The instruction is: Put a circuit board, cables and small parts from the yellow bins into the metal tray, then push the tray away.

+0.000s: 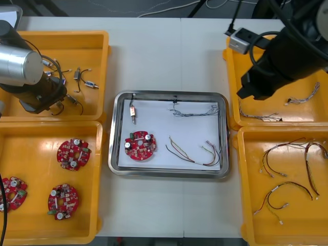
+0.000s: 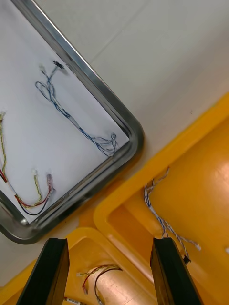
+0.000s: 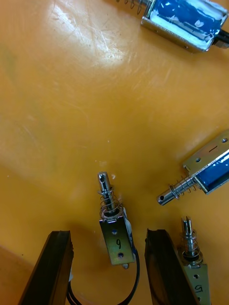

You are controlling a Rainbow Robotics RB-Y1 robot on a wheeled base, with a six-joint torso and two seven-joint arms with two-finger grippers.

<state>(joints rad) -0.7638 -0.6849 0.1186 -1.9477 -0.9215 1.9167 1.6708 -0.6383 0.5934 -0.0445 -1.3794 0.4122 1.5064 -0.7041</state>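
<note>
The metal tray (image 1: 115, 134), white inside, holds a red circuit board (image 1: 139, 145), a small metal part (image 1: 133, 114), a blue and white cable (image 1: 195, 109) and a red and yellow cable (image 1: 195, 152). My left arm (image 1: 31, 77) reaches into the far left yellow bin (image 1: 92, 38). There my left gripper (image 3: 109, 236) stands open low over the bin floor, with a small metal part (image 3: 113, 233) lying between its fingers, untouched. My right gripper (image 2: 109, 243) hangs open and empty above the far right bin's (image 2: 119, 209) near corner, beside the tray's corner (image 2: 136, 138).
More small metal parts (image 3: 183, 21) (image 3: 210, 169) lie around the left gripper. The near left bin (image 1: 97, 154) holds three circuit boards (image 1: 73, 154). Blue and white cables (image 1: 261, 118) lie in the far right bin, red and black cables (image 1: 287, 192) in the near right bin.
</note>
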